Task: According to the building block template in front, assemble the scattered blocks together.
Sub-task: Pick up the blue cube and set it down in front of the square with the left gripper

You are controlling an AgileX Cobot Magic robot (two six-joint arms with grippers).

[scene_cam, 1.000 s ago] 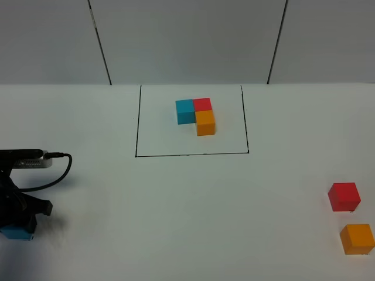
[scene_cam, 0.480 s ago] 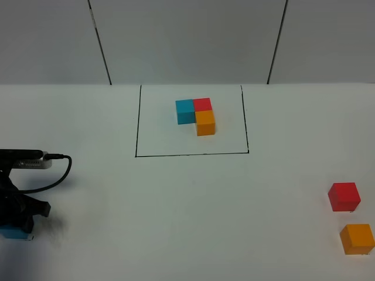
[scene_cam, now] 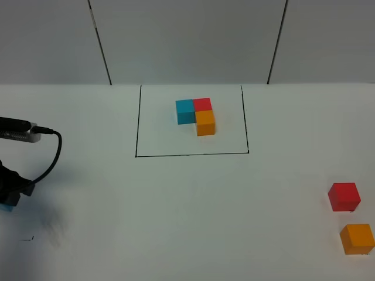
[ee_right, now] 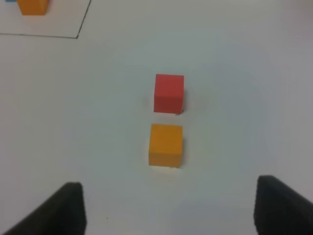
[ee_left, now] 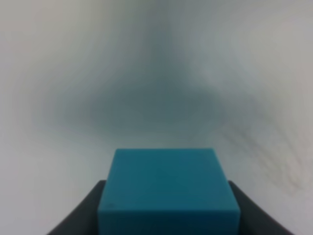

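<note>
The building block template (scene_cam: 196, 116), blue, red and orange cubes joined in an L, sits inside a black drawn rectangle at the table's far middle. At the far left edge my left gripper (scene_cam: 8, 199) is shut on the blue block (scene_cam: 6, 206) and holds it above the table. In the left wrist view the blue block (ee_left: 168, 188) fills the space between the dark fingers (ee_left: 80, 218). The red block (scene_cam: 343, 196) and orange block (scene_cam: 357, 238) lie one behind the other at the right. My right gripper (ee_right: 168, 210) hangs open just short of the orange block (ee_right: 166, 145), with the red block (ee_right: 169, 93) beyond.
A black cable (scene_cam: 50, 158) loops from the left arm over the table. A small dark mark (scene_cam: 26, 238) shows on the table below the left gripper. The black rectangle's corner (ee_right: 78, 36) and the template's orange cube (ee_right: 33, 6) show in the right wrist view.
My left gripper has risen off the table with the blue block and drifted toward the left edge of the view. The right arm and the other blocks have not moved.
</note>
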